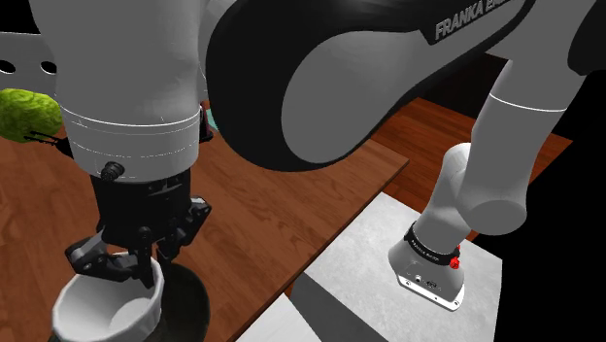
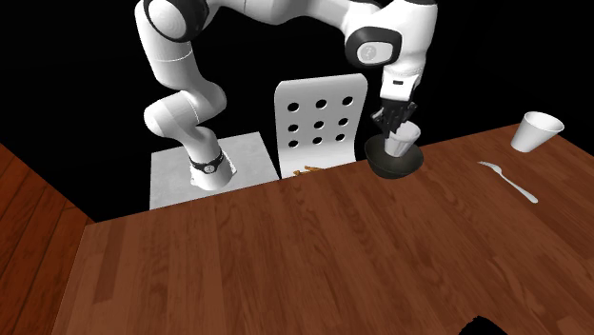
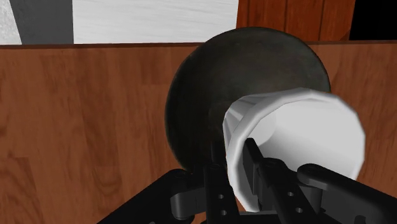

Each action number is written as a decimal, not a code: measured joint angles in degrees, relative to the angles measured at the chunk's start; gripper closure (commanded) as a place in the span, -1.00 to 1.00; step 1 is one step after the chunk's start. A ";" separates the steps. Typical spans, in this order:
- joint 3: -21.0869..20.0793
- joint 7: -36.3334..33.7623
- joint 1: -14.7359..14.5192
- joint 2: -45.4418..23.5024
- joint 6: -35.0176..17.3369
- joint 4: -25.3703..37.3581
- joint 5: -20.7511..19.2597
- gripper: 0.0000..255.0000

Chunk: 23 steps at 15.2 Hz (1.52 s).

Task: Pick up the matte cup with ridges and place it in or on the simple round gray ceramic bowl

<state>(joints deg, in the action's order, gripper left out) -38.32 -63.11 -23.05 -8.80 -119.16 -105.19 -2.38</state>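
Observation:
The ridged white cup (image 3: 299, 133) hangs over the round dark grey bowl (image 3: 242, 76), upright with its mouth up. My gripper (image 3: 232, 159) is shut on the cup's wall, one finger (image 3: 216, 167) outside the rim and the other inside. In the shoulder view the cup (image 1: 107, 306) is under the gripper (image 1: 131, 260), with the bowl (image 1: 192, 296) right behind it. In the second exterior view the cup (image 2: 402, 146) hangs over the bowl in the gripper (image 2: 398, 122). Whether the cup touches the bowl I cannot tell.
The bowl stands near the edge of the wooden table (image 2: 305, 247) that faces the stand (image 2: 205, 176). A white chair back with holes (image 2: 322, 119) rises beside the bowl. A second white cup (image 2: 536, 131) and a fork (image 2: 509, 181) lie toward the second exterior view's right. A green object (image 1: 27, 115) lies further along the table.

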 measured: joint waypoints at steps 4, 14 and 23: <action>0.01 -0.01 0.00 -0.04 -0.52 -0.46 -0.04 1.00; -0.01 0.25 0.16 0.40 0.20 -0.05 0.30 -1.00; -0.08 1.32 0.78 2.72 6.02 3.91 1.98 -1.00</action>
<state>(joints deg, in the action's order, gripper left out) -38.40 -61.79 -22.27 -6.08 -113.14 -101.27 -0.40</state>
